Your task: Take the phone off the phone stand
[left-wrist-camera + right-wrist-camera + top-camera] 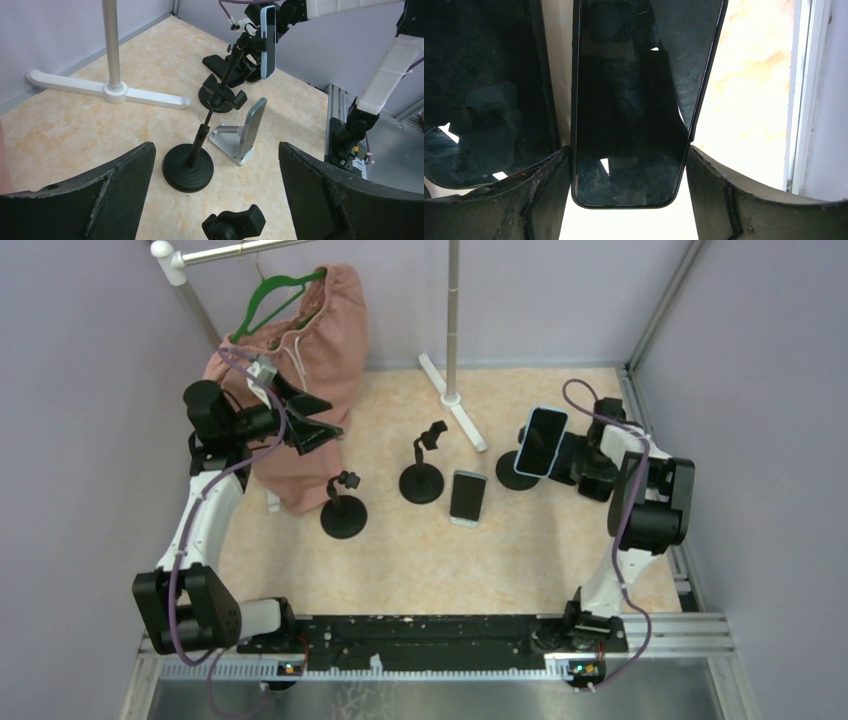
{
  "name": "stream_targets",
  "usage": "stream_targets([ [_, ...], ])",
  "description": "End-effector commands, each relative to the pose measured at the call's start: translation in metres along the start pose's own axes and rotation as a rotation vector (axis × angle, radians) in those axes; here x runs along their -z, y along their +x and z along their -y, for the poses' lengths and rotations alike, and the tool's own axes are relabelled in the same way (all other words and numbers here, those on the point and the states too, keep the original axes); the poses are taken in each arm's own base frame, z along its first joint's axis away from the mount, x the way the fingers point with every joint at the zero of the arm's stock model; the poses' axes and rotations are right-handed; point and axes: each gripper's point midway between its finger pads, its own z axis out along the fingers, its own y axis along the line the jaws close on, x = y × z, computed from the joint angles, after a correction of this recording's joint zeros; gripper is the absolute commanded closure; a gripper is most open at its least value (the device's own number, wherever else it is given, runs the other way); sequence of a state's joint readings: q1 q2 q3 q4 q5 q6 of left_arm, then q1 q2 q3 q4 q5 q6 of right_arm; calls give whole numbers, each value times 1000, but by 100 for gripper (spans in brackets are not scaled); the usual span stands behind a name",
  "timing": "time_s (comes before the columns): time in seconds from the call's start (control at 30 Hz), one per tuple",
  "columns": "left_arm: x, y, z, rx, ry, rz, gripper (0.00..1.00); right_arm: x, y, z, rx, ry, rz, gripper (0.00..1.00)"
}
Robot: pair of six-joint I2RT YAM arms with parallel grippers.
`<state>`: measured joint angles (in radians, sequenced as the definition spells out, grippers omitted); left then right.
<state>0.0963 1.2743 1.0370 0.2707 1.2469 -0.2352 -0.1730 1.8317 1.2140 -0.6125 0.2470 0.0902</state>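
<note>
A dark-screened phone [541,440] is clipped upright on a black phone stand [514,473] at the right of the table. My right gripper [574,454] is at the phone's right side. In the right wrist view a different, black-edged phone [634,100] fills the space between my fingers [549,195], which press on its two long edges, so the right gripper [628,150] is shut on it. The left wrist view shows the phone [268,40] still on the stand's stem [234,62]. My left gripper [318,425] is open and empty at the far left.
A second phone [467,495] leans on a silver stand [227,142]. Two empty black stands [421,480] [343,515] sit mid-table. A pink garment [310,360] hangs on a rack whose white foot [455,405] lies behind. A dark glossy slab [484,100] lies beside the phone.
</note>
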Motion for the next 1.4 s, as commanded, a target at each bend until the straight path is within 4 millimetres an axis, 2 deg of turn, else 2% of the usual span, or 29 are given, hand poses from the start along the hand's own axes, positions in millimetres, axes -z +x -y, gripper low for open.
stream_targets([
  [0.0, 3, 8, 2, 16, 19, -10, 1, 15, -50, -19, 6, -37, 198, 27],
  [0.07, 4, 8, 1, 32, 14, -16, 1, 28, -62, -26, -57, -79, 243, 23],
  [0.17, 7, 9, 3, 41, 11, -33, 1, 58, -83, -33, -153, -160, 334, 18],
  [0.23, 10, 7, 5, 40, 3, -39, 1, 80, -89, -39, -193, -212, 381, 15],
  [0.3, 12, 3, 9, 36, 1, -42, 1, 101, -88, -40, -203, -216, 414, 13],
  [0.37, 14, 1, 13, 40, -2, -44, 1, 121, -81, -37, -218, -207, 436, 2],
  [0.43, 16, 3, 17, 67, -5, -58, 1, 144, -77, -33, -257, -233, 483, 1],
  [0.53, 21, 1, 22, 58, -18, -72, 1, 190, -77, -31, -391, -345, 590, 1],
  [0.6, 25, -1, 25, 49, -37, -77, 1, 238, -80, -23, -470, -500, 716, 1],
  [0.63, 27, -5, 26, 24, -47, -78, 1, 259, -80, -25, -463, -583, 781, 1],
  [0.7, 30, -12, 28, 10, -64, -81, 1, 296, -77, -21, -431, -635, 874, 1],
  [0.8, 34, -19, 29, 11, -87, -87, 1, 327, -74, -25, -343, -622, 876, 1],
  [0.97, 36, -22, 29, 40, -98, -106, 1, 378, -64, -43, -224, -711, 933, 1],
  [1.07, 37, -24, 30, 47, -103, -110, 1, 382, -49, -83, -51, -774, 854, 1],
  [1.13, 38, -26, 31, 46, -107, -107, 1, 374, -31, -112, 50, -777, 788, 1],
  [1.2, 38, -28, 31, 41, -113, -104, 1, 352, -15, -124, 84, -740, 713, 1],
  [1.27, 38, -29, 31, 37, -116, -102, 1, 324, 3, -127, 87, -707, 628, 5],
  [1.37, 38, -29, 31, 38, -112, -100, 1, 294, 40, -136, 112, -713, 541, 8],
])
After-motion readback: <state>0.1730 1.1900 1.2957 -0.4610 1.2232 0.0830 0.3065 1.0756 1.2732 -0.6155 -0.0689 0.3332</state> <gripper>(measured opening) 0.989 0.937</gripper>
